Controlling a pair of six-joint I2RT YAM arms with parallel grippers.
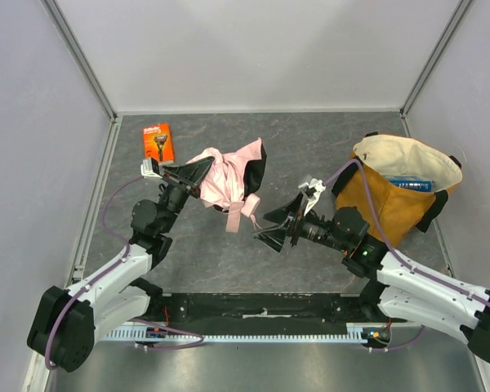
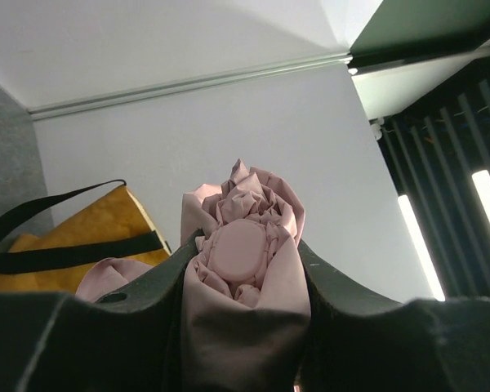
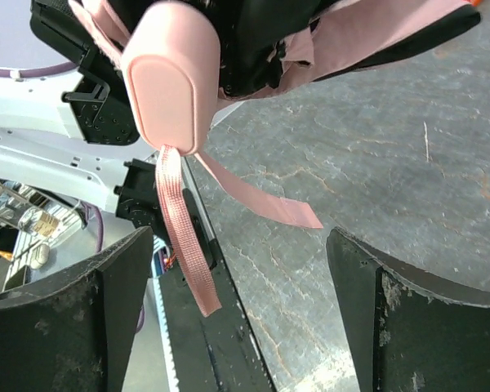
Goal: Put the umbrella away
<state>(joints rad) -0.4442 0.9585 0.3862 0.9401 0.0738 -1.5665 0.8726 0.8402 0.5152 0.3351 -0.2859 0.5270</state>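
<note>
Start at the far left: an orange razor pack (image 1: 158,141) lies flat near the back-left corner, just behind your left gripper (image 1: 201,172) and off any path that matters. That left gripper is partly closed on the umbrella (image 1: 231,181). Its 2 fingers pinch the bunched pink canopy at the cap end, as the left wrist view shows. The grip appears to hold the umbrella off the table, left of centre, with the handle (image 3: 167,77) pointing toward your other arm. That looks like a deliberate offer of the handle for a second hold. The wrist loop (image 3: 182,237) dangles loose below the handle. Your right gripper (image 1: 272,229) stands wide open with nothing in it, its gap just short of the handle and strap. Further right, the mustard tote bag (image 1: 388,214) sits with its mouth open and 1 blue item (image 1: 410,184) already inside. Your right arm lies between umbrella and bag, so it likely has to shift. The untidy folds and loose strap could snag on the bag's rim.
</note>
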